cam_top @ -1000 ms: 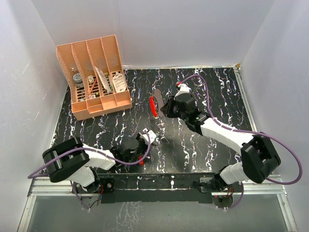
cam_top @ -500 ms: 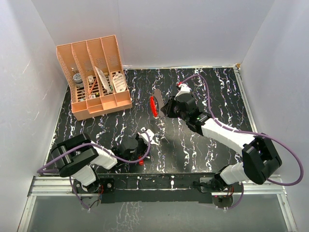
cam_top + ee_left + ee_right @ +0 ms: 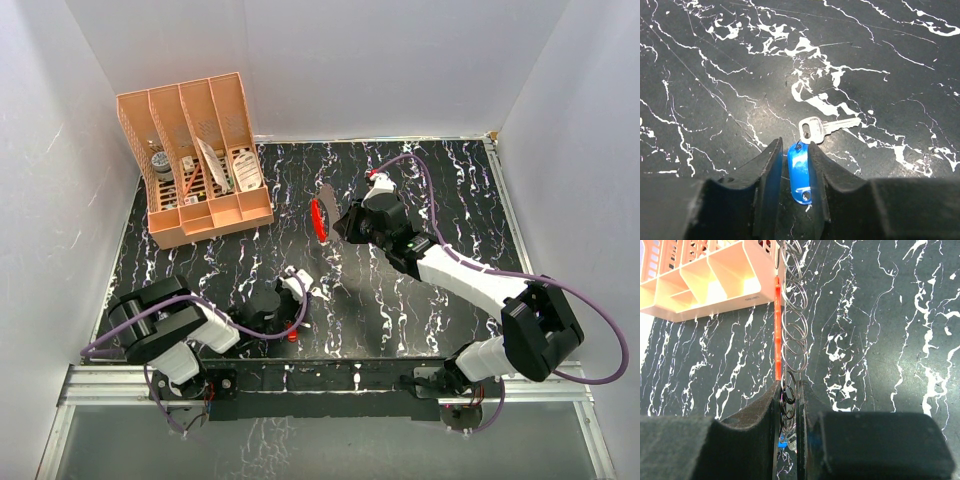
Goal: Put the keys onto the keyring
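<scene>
In the left wrist view my left gripper (image 3: pixel 792 145) is low over the table. The blue-headed key (image 3: pixel 800 172) lies flat between its fingers, touching the right one, with a gap to the left one. Its silver blade (image 3: pixel 827 127) sticks out ahead. In the top view this gripper (image 3: pixel 300 285) is at the near middle, and the red-headed key (image 3: pixel 292 335) lies just beside it. My right gripper (image 3: pixel 335 222) is shut on the keyring (image 3: pixel 319 215) and holds it up on edge. The right wrist view (image 3: pixel 789 385) shows the keyring's red strip (image 3: pixel 777 330) and a row of wire loops.
A peach desk organiser (image 3: pixel 195 160) with several compartments and small items stands at the back left; its corner also shows in the right wrist view (image 3: pixel 715 280). White walls close in the black marbled table (image 3: pixel 450 180) on three sides.
My left gripper has shifted slightly left and turned, and its fingers stand a little wider apart. The right arm and the keyring have hardly moved.
</scene>
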{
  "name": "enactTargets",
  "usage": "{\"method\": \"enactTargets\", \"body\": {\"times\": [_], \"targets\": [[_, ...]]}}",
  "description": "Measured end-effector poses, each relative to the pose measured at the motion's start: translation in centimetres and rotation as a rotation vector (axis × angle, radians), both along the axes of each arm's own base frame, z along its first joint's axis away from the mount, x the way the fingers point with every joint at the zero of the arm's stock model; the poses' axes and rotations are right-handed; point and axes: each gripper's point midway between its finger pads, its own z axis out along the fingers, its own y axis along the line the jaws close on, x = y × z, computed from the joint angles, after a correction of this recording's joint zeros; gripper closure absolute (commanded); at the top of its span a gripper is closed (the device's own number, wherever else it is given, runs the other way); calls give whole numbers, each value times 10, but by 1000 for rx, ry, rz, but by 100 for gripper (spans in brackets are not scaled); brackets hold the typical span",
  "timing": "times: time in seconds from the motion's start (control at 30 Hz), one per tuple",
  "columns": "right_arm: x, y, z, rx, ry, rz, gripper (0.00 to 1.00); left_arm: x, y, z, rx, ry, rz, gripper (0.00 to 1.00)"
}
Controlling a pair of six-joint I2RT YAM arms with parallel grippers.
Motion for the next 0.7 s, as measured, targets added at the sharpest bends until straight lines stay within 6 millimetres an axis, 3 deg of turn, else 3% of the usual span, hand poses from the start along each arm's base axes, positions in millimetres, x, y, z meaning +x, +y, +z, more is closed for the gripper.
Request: {"method": "enactTargets", "body": {"times": [0.17, 0.53, 0.7], "targets": [[-1, 1, 0, 2, 1, 5, 100, -2, 4, 1, -8, -7, 2, 66], [-1, 1, 0, 4, 3, 10, 100, 4, 8, 7, -43, -25, 11, 67], [-1, 1, 0, 4, 3, 10, 100, 4, 7, 1, -38, -14, -9, 67]]}}
